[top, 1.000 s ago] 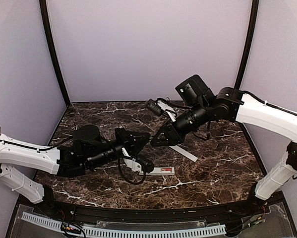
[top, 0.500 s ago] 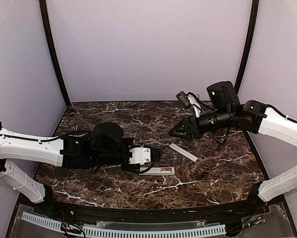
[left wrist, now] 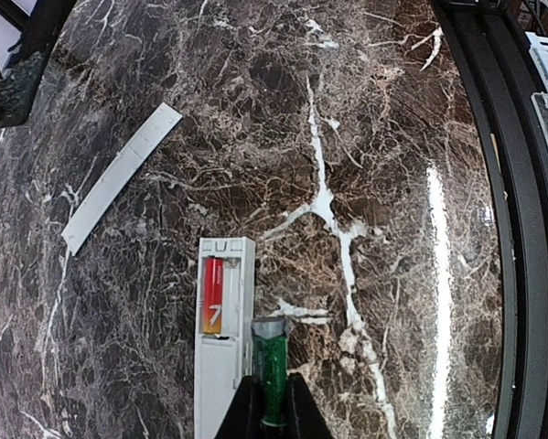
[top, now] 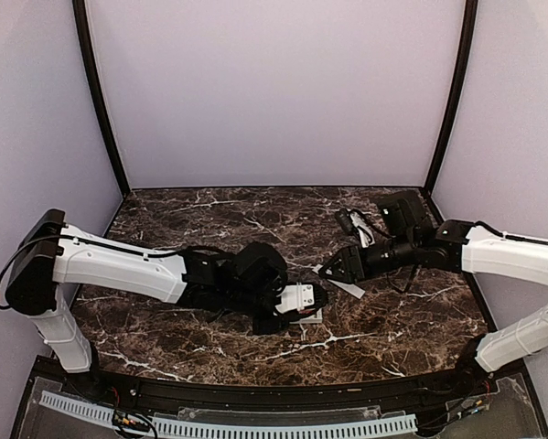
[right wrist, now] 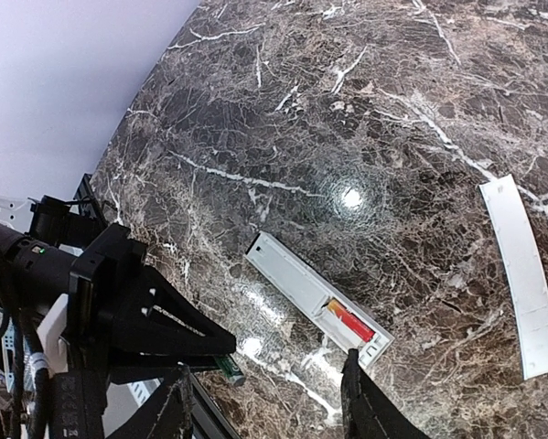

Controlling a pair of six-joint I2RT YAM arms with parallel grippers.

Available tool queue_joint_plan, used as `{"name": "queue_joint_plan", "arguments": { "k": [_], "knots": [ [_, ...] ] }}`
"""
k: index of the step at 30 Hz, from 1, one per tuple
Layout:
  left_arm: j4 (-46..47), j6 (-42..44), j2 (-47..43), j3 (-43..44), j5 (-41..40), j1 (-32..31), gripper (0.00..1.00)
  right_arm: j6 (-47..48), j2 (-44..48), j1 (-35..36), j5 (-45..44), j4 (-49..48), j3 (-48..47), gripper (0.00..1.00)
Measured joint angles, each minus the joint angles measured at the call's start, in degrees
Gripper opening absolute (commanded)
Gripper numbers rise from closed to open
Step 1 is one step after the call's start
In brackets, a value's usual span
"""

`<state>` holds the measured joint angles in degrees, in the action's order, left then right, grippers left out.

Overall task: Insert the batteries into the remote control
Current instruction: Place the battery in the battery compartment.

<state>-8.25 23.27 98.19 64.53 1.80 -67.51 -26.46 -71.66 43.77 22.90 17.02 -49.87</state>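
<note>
Top view: the left gripper (top: 317, 300) lies stretched low over the marble table (top: 411, 320). The remote control (top: 312, 316) shows as a white sliver just under its tips, on their near side. The right gripper (top: 328, 271) hangs just beyond, pointing at the left one, with the white strip (top: 351, 287) right beside its tips. From here I cannot tell how wide its jaws stand.

Left wrist view: the left gripper (left wrist: 272, 393) is pressed in on a green battery (left wrist: 269, 361), which sticks out ahead of the fingertips. The remote control (left wrist: 220, 366) lies just left of that cell and parallel to it. Its compartment is open, with a red battery (left wrist: 213, 293) seated ahead and left of the tips. The white strip (left wrist: 118, 178) is farther ahead to the left, well apart.

Right wrist view: both dark fingers (right wrist: 370, 412) of the right gripper show, standing well apart. The remote control (right wrist: 315, 297) lies just ahead of it, red battery (right wrist: 351, 322) nearest. The left gripper (right wrist: 220, 364) pinches the green battery (right wrist: 228, 369) off to the left, and the white strip (right wrist: 521, 274) lies to the right
</note>
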Motion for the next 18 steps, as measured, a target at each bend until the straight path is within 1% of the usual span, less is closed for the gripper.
{"name": "queue_joint_plan", "arguments": {
  "k": [10, 18],
  "knots": [
    [-2.7, 0.1, 7.2, 5.0, 0.0, 2.9, 0.0, -3.1, -0.8, -3.8, 2.0, -5.8, 6.4, 0.52],
    [-6.8, 1.9, 13.2, 11.3, -0.9, 3.1, 0.0, -3.4, -3.7, -4.6, 2.7, -7.9, 7.4, 0.52]
  ]
}}
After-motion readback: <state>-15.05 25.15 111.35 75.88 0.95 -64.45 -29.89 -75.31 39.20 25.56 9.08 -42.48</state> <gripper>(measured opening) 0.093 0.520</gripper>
